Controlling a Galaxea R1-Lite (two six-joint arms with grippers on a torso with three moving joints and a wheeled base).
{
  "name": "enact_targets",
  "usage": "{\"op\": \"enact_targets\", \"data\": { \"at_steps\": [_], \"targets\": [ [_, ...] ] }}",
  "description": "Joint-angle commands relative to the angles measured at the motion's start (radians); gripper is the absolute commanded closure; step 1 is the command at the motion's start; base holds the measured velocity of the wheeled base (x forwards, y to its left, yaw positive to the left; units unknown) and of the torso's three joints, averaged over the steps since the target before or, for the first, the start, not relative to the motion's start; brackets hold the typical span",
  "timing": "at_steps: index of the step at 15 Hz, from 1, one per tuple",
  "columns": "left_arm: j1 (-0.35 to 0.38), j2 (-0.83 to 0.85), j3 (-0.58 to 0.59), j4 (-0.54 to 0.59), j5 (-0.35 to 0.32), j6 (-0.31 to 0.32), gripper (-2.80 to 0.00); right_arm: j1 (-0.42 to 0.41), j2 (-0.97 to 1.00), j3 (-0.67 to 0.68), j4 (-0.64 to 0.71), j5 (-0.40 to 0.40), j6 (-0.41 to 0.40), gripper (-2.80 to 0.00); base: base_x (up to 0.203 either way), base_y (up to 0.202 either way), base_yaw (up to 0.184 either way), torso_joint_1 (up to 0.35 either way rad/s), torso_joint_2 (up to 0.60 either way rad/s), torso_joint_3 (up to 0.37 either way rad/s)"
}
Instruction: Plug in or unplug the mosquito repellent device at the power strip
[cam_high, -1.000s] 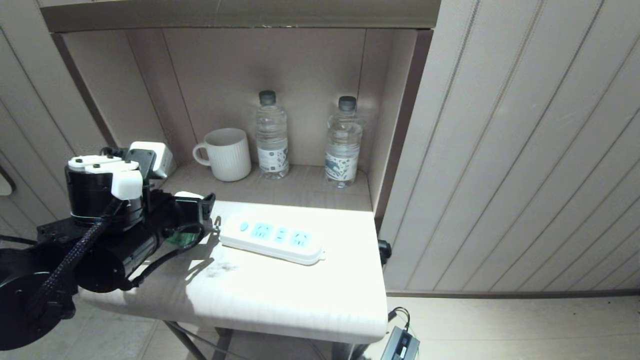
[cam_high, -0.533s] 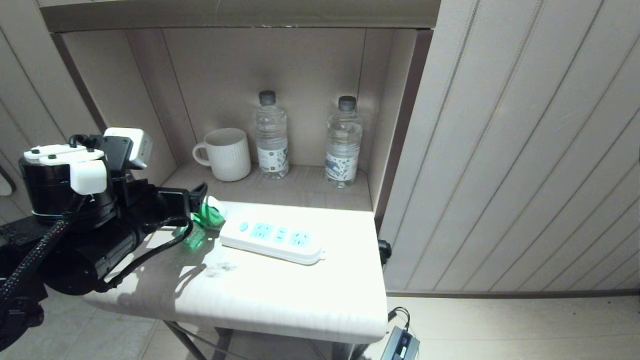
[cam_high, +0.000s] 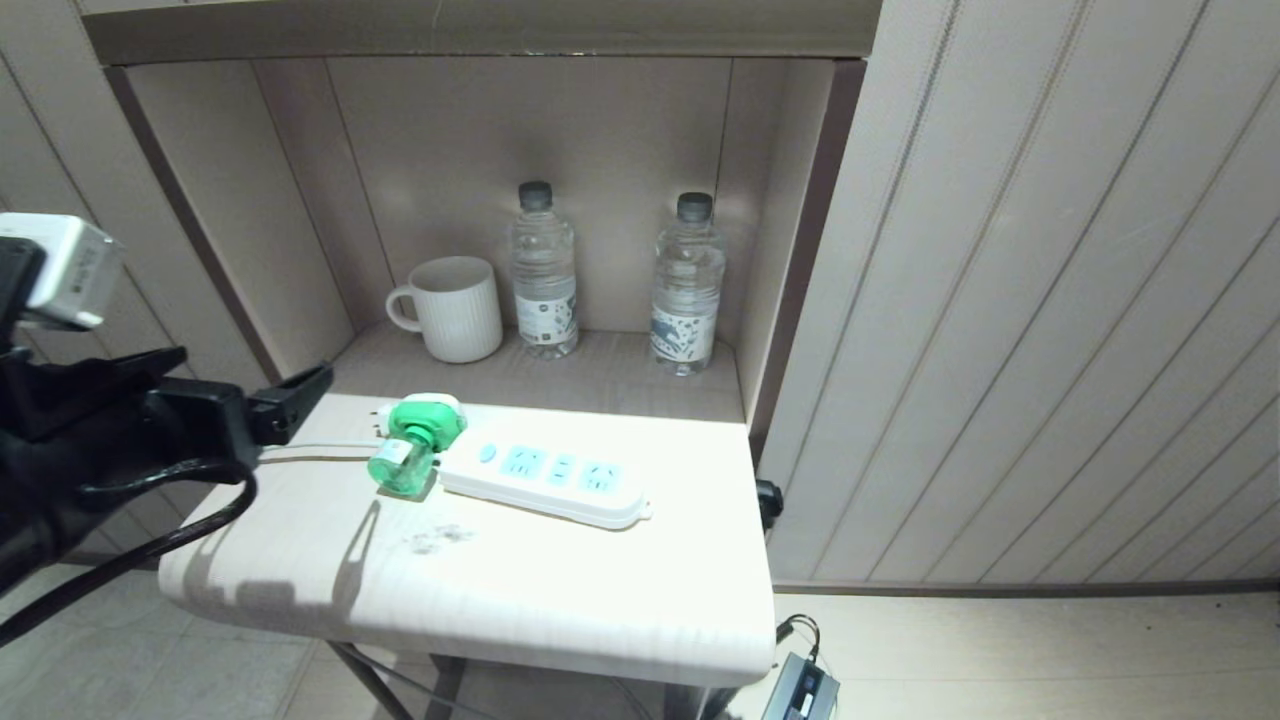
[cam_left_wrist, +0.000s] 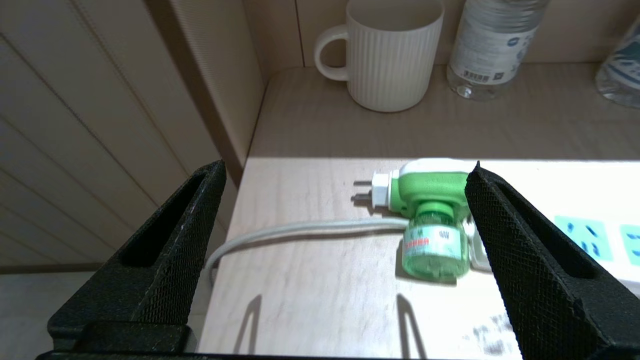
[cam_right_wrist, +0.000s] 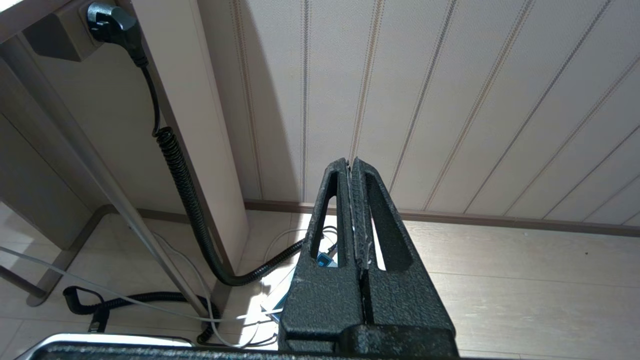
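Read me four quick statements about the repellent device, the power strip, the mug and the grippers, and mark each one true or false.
1. The mosquito repellent device is plugged into the power strip. False: it lies on the table, prongs bare.
2. The left gripper is open and holds nothing. True.
3. The mug stands to the right of both water bottles. False: it stands to their left.
4. The right gripper is shut, down near the floor. True.

Left hand (cam_high: 240, 390) level off the desk's left edge, black fingers (cam_left_wrist: 165, 255) spread wide, gripping nothing, wrist and cabled arm trailing to the left. Right hand (cam_right_wrist: 352, 167) parked low beside the desk, fingers pressed together, pointing at the wall
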Motion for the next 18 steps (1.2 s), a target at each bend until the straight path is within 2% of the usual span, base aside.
{"op": "enact_targets", "data": {
  "at_steps": [1,2,3,8,11,13,16,18],
  "targets": [
    [0.008,-0.2,0.005,0.077,-0.002,0.005,-2.8,0.0,0.001,-0.001,0.001,0.0,0.0,0.0,0.0,0.0,0.0,0.0,0.0,0.0],
    [0.02,-0.271,0.017,0.11,-0.004,0.013,-2.8,0.0,0.001,-0.001,0.001,0.0,0.0,0.0,0.0,0.0,0.0,0.0,0.0,0.0],
    [0.038,-0.341,0.031,0.143,-0.006,0.022,0.0,0.0,0.001,-0.001,0.001,0.0,0.0,0.0,0.0,0.0,0.0,0.0,0.0,0.0],
    [0.179,-0.671,0.124,0.387,-0.035,0.039,0.0,0.0,0.001,-0.001,0.001,0.0,0.0,0.0,0.0,0.0,0.0,0.0,0.0,0.0],
    [0.28,-0.851,0.286,0.468,-0.145,0.039,0.0,0.0,0.001,-0.001,0.001,0.0,0.0,0.0,0.0,0.0,0.0,0.0,0.0,0.0],
    [0.314,-0.879,0.395,0.461,-0.169,0.019,0.0,0.0,0.001,-0.001,0.001,0.0,0.0,0.0,0.0,0.0,0.0,0.0,0.0,0.0],
    [0.326,-0.883,0.472,0.422,-0.182,-0.001,0.0,0.0,0.001,-0.001,0.001,0.0,0.0,0.0,0.0,0.0,0.0,0.0,0.0,0.0],
    [0.332,-0.882,0.459,0.42,-0.187,0.002,0.0,0.0,0.001,-0.001,0.001,0.0,0.0,0.0,0.0,0.0,0.0,0.0,0.0,0.0]
  ]
}}
